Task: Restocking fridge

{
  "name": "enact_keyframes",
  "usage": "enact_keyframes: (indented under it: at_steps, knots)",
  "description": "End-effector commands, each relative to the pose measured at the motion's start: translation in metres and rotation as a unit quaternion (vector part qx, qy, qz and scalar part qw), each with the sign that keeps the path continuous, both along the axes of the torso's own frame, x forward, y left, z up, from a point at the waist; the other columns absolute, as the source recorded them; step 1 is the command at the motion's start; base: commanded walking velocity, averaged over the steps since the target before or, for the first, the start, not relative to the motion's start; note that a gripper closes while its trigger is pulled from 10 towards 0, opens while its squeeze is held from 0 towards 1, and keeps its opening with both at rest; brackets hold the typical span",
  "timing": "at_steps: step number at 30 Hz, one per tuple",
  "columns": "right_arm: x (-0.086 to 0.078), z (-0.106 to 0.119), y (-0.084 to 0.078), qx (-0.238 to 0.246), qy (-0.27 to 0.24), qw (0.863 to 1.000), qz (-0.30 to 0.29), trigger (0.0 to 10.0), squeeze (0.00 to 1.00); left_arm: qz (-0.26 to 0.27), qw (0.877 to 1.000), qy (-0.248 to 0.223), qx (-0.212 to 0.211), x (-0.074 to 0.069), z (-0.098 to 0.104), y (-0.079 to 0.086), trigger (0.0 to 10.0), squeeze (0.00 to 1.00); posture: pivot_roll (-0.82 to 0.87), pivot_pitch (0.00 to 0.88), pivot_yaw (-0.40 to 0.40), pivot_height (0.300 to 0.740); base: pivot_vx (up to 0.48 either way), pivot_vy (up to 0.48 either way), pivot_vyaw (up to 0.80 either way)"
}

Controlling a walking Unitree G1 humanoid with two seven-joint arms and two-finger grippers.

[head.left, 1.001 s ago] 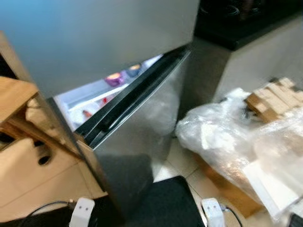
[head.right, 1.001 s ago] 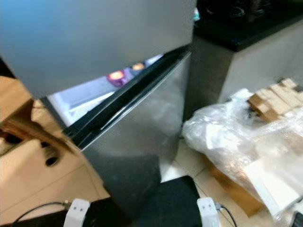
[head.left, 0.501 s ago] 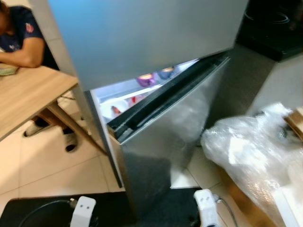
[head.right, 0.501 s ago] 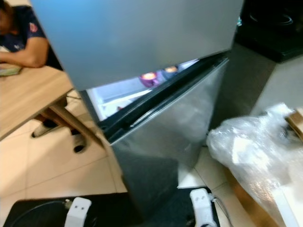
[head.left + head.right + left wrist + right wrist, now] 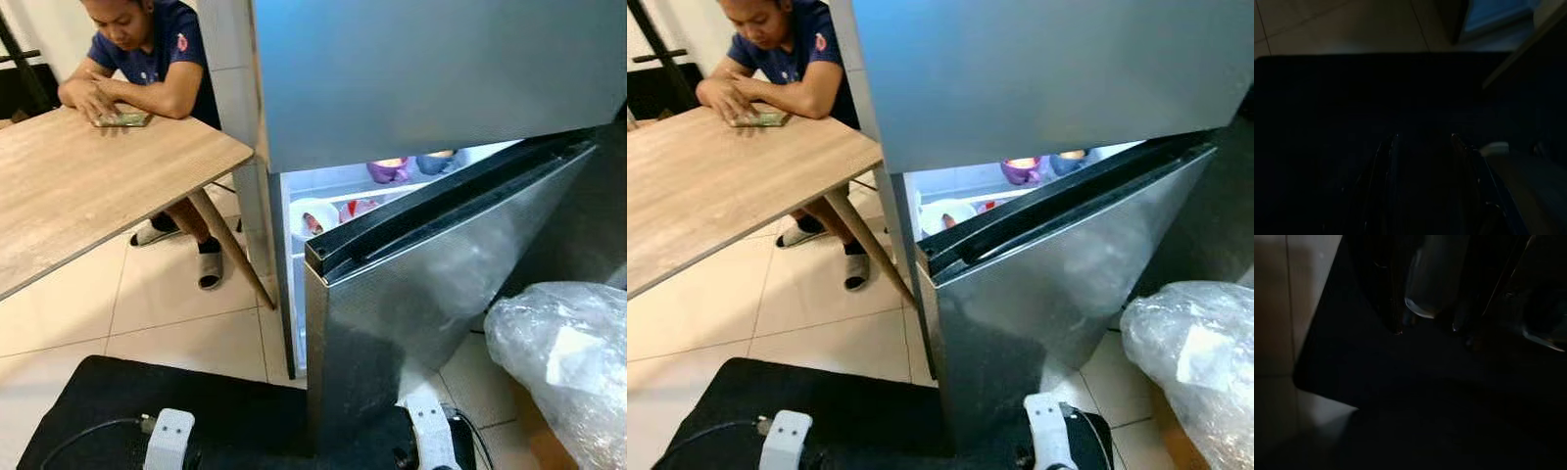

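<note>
Fridge (image 5: 441, 78) door ajar, tiled floor (image 5: 176, 323), wooden table (image 5: 88, 186), left gripper (image 5: 1422, 161) spread, right unclear.

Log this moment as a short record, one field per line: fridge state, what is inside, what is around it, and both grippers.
fridge door: lower door swung partly open, interior lit
inside: purple bowl on a shelf, white container below it
left of fridge: wooden table with a person seated at it
right of fridge: clear plastic bag on the floor
floor: black mat on pale tiles
left gripper: idle over the mat, fingers apart
right gripper: idle, dark view
</note>
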State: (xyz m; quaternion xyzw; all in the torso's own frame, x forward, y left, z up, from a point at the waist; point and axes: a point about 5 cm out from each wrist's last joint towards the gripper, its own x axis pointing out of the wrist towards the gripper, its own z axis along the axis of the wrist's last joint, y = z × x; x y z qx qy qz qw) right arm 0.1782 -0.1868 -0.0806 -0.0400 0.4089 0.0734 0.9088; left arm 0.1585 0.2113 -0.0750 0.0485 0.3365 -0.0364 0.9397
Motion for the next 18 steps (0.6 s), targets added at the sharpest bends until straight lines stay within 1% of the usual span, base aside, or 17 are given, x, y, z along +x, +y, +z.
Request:
enact_keyframes:
  at_steps: [1,4,7,10,11,14,16,18]
  knots:
    - [-0.003,-0.002,-0.001,0.000,0.006,1.000,-0.004,10.0,0.00,0.003,1.000,0.012,-0.003,-0.005,-0.003,-0.001,10.0,0.00,-0.11,0.092,0.033,0.719,0.000,-0.480,0.00]
    - [-0.003,-0.002,-0.001,-0.001,0.006,1.000,-0.004,10.0,0.00,0.001,1.000,0.013,-0.004,-0.005,-0.003,-0.002,10.0,0.00,-0.11,0.092,0.033,0.719,0.000,-0.480,0.00]
    - [-0.003,-0.002,-0.001,-0.005,0.009,1.000,-0.006,10.0,0.00,0.009,1.000,0.013,-0.009,-0.004,-0.003,-0.002,10.0,0.00,-0.11,0.095,0.034,0.719,0.000,0.000,0.00]
    - [-0.003,-0.002,-0.001,-0.004,0.010,1.000,-0.004,10.0,0.00,-0.001,1.000,0.008,-0.008,-0.003,-0.002,-0.003,10.0,0.00,-0.11,0.096,0.033,0.719,0.000,0.000,0.00]
    - [-0.003,-0.002,-0.001,-0.002,0.009,1.000,-0.003,10.0,0.00,-0.028,1.000,-0.010,-0.009,0.002,0.001,-0.007,10.0,0.00,-0.11,0.097,0.030,0.719,0.000,0.000,0.00]
    - [-0.002,-0.002,-0.001,-0.002,0.009,1.000,-0.003,10.0,0.00,-0.051,0.998,-0.025,-0.012,0.005,0.004,-0.011,10.0,0.00,-0.11,0.097,0.030,0.719,0.000,0.000,0.00]
    - [-0.002,-0.001,0.000,0.000,0.007,1.000,-0.002,10.0,0.00,-0.087,0.995,-0.038,-0.016,0.010,0.008,-0.016,10.0,0.00,-0.11,0.098,0.028,0.719,0.000,0.000,0.00]
    - [0.003,0.001,0.001,0.011,-0.003,1.000,0.004,10.0,0.00,-0.152,0.986,-0.067,-0.019,0.020,0.016,-0.025,10.0,0.00,-0.11,0.102,0.027,0.719,0.000,0.000,0.00]
